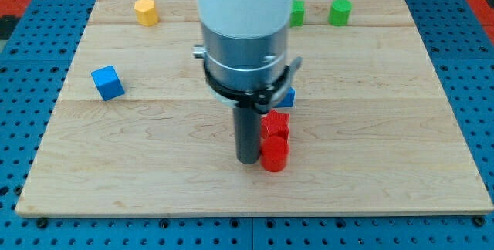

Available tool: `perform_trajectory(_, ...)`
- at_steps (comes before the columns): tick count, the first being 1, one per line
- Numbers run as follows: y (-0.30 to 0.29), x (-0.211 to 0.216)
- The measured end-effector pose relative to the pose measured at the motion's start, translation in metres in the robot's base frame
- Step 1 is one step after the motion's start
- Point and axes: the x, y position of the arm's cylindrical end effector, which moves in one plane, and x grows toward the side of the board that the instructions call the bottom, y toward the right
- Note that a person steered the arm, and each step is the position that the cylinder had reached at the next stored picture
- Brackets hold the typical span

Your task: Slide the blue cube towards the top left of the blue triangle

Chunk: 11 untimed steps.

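1. Pale wooden board (370, 126): you see it fill most of the view, lying on a blue perforated surface (23, 126).
2. Arm body, white above and grey metal below (245, 42): it hangs over the board's middle and hides what lies behind it.
3. Straight dark rod: your tip (248, 161) rests on the board, touching or just beside the left of the lower red block. There are no jaws to open, and it holds nothing.
4. Blue cube (107, 82): it sits well apart at the view's left.
5. Two red blocks (275, 143): stacked in depth, touching; shapes unclear.
6. Blue piece (289, 96): just above the red pair, mostly hidden, shape uncertain.
7. Yellow block (146, 11): top left.
8. Two green blocks (340, 11): top right of centre, one partly hidden.
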Motion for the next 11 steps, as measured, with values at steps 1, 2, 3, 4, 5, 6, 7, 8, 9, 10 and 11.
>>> perform_trajectory(1,-0.006,0.021)
perform_trajectory(2,-0.092,-0.002)
perform_trajectory(3,-0.207,-0.05)
perform_trajectory(4,-0.281,-0.111)
perform_trajectory(5,-0.204,-0.129)
perform_trajectory(6,-0.103,-0.138)
perform_trajectory(7,-0.076,-0.153)
perform_trajectory(8,-0.043,-0.158)
perform_trajectory(9,-0.007,-0.158)
perform_trajectory(10,-0.023,-0.131)
perform_trajectory(11,-0.02,-0.119)
